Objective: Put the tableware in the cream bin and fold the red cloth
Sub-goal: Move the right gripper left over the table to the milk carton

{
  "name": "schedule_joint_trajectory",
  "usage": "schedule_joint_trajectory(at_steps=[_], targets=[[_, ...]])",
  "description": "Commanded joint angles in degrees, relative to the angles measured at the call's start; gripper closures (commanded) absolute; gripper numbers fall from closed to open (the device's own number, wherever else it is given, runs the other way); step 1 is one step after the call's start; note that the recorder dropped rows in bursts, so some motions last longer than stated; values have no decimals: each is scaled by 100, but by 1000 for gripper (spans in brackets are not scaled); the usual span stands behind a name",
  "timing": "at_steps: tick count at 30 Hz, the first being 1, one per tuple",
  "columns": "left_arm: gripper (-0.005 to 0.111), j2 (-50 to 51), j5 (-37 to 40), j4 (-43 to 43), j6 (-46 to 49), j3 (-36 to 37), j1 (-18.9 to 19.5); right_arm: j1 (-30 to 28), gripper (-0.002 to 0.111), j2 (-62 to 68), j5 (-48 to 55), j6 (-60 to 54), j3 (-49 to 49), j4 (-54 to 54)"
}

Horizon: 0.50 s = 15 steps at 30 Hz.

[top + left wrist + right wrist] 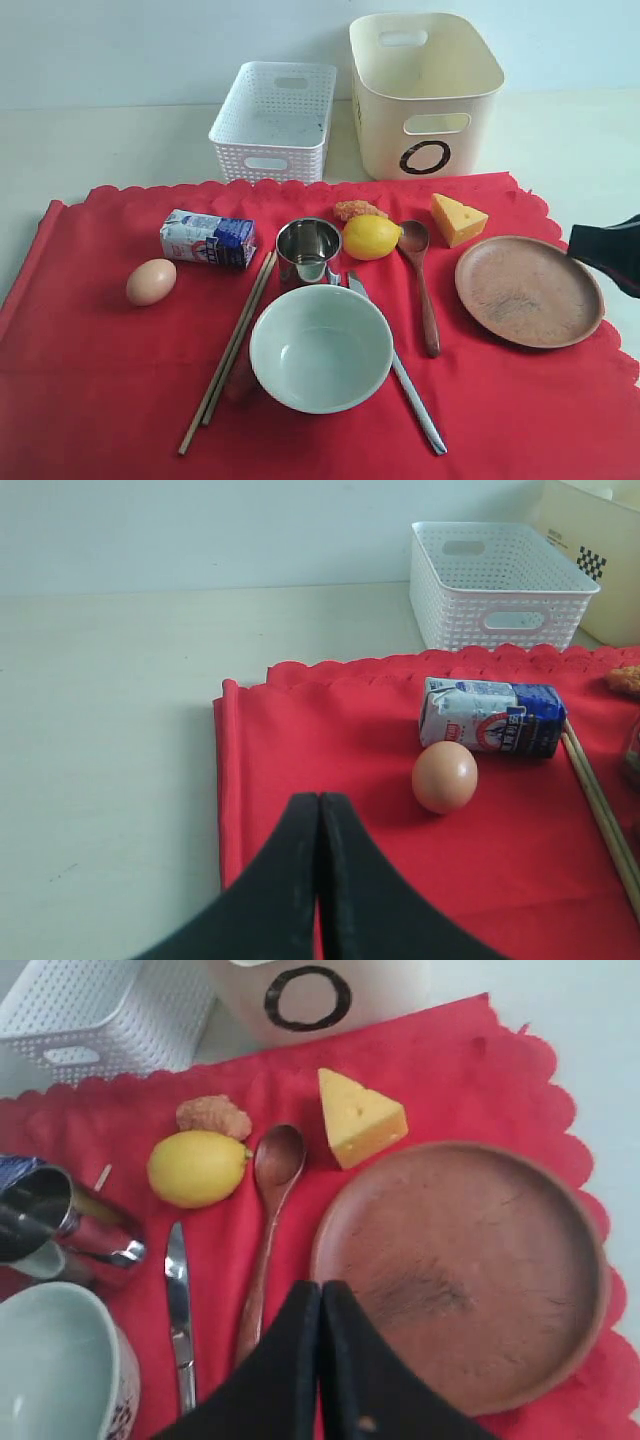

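Red cloth (pixel 100 400): spread flat on the pale table (pixel 80 150), scalloped edges visible; all tableware is carried on it.
Greenish-white bowl (pixel 321 347): upright, empty, at the cloth's front centre.
Steel cup (pixel 308 247): open side up, just behind the bowl.
Chopsticks (pixel 230 350): laid side by side on a diagonal, left of the bowl, top ends beside the cup.
Steel knife (pixel 400 370): laid flat along the bowl's right side.
Wooden spoon (pixel 422 285): between knife and plate, scoop end next to the lemon (pixel 371 237).
Wooden plate (pixel 528 290): empty, on the cloth's right side, cheese wedge (pixel 458 218) just behind it.
Cream bin (pixel 425 95): off the cloth, behind its far edge, black "O" facing forward, white lattice basket (pixel 273 120) beside it on the left.
Other items: egg (pixel 151 282) and milk carton (pixel 208 240) on the cloth's left; small brown lump (pixel 358 209) behind the lemon.
Left gripper (pixel 318 820): jaws pressed together, nothing held, above the cloth's left edge, near the egg.
Right gripper (pixel 321 1295): jaws pressed together, nothing held, near the plate's right rim.
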Motion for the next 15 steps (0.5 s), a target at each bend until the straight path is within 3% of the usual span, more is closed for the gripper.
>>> schedule_joint_trajectory(at_steps=[1,4,15], targets=[[107,12,-70,13,-32,-16,-29,-20,108,300,605,-1978,-197,1679],[107,12,-70,13,-32,-16,-29,-20,104,531,1031,-2941,-319,2385],[107,12,-70,13,-32,-16,-29,-20,79,1525,2253,-3918,-785,3090]])
